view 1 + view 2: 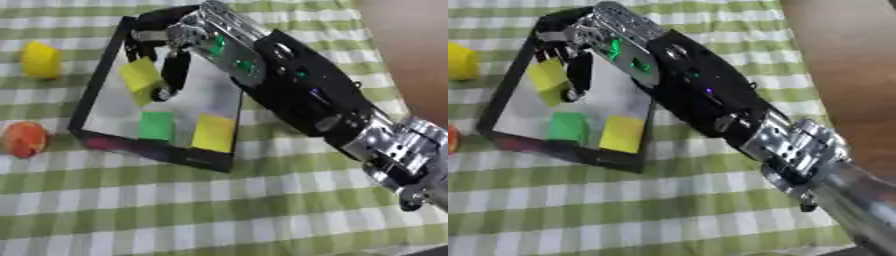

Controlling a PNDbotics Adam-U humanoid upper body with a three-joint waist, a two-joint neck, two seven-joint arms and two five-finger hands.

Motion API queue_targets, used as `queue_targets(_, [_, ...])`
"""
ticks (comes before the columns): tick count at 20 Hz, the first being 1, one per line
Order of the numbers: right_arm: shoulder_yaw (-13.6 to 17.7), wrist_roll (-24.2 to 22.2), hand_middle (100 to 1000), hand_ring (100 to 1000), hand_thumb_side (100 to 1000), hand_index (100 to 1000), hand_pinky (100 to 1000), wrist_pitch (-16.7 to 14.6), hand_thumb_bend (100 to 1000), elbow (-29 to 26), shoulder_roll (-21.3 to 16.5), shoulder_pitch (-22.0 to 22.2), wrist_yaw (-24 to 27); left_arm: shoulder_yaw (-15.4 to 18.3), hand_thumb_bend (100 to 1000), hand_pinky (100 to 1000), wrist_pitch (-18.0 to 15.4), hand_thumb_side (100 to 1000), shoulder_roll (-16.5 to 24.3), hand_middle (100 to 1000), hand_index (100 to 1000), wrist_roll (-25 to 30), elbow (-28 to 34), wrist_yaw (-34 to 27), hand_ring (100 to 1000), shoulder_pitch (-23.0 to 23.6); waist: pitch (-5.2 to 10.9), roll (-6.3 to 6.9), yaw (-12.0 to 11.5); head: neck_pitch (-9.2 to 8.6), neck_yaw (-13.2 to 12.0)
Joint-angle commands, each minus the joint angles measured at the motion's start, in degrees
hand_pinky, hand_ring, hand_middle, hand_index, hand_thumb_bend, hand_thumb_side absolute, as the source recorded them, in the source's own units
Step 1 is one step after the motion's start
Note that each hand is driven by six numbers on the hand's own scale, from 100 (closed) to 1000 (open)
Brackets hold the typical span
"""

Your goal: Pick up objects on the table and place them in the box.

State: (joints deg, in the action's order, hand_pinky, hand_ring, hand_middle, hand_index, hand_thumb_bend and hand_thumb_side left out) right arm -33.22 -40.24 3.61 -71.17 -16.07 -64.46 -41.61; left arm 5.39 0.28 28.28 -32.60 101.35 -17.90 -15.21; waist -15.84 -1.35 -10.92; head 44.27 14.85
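A black-walled box (179, 156) with a shiny grey floor lies on the checked cloth at the upper left. My right hand (203, 39) reaches over it from the lower right. Its fingers (175, 70) curl down around a yellow-green block (140, 75) just above the box floor. A green block (157, 125) and a yellow block (214, 132) lie inside the box near its front wall. Left of the box, on the cloth, sit a yellow object (41, 60) and an orange-red object (24, 140). My left hand does not show.
The green and white checked cloth (219, 210) covers the table in front of the box. A brown surface (842, 60) runs along the right side beyond the cloth. My right forearm (306, 95) crosses the box's right corner.
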Motion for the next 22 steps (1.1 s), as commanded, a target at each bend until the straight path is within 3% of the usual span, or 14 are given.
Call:
queue_targets(1, [0.8, -2.0, 818, 934, 207, 898, 949, -2.4, 647, -0.9, -0.5, -0.9, -0.8, 0.2, 840, 761, 0.0, 646, 1.6, 731, 879, -0.1, 0.8, 0.0, 732, -0.7, 1.20, -0.51, 0.0, -0.16, -0.1])
queue_targets(4, [2.5, -3.3, 818, 935, 216, 903, 951, -3.1, 655, -3.0, -1.4, -0.6, -0.9, 0.2, 841, 760, -0.1, 646, 1.6, 731, 879, -0.1, 0.9, 0.1, 732, -0.7, 1.31, -0.50, 0.1, -0.16, -0.2])
queue_targets(11, [6.1, -1.4, 797, 911, 205, 886, 930, -0.1, 623, -10.9, -5.9, -0.7, 3.8, 0.5, 844, 760, -0.2, 645, 1.8, 731, 879, -0.5, 0.8, 0.2, 732, 0.0, 1.89, -0.58, 1.2, -0.16, -1.4])
queue_targets(16, [6.4, 1.0, 783, 888, 202, 872, 909, 1.3, 604, -18.7, -13.2, -0.6, 8.5, 1.0, 845, 760, -0.3, 644, 2.4, 730, 879, -1.0, 0.7, 0.5, 731, 0.9, 2.44, -1.09, 2.6, -0.16, -3.1])
queue_targets(22, [5.9, 2.1, 782, 876, 211, 872, 897, 1.7, 604, -28.9, -23.4, 3.6, 14.8, 1.2, 847, 759, -0.3, 644, 3.1, 729, 878, -1.4, 0.6, 0.8, 731, 1.6, 2.73, -1.61, 3.8, -0.16, -4.5])
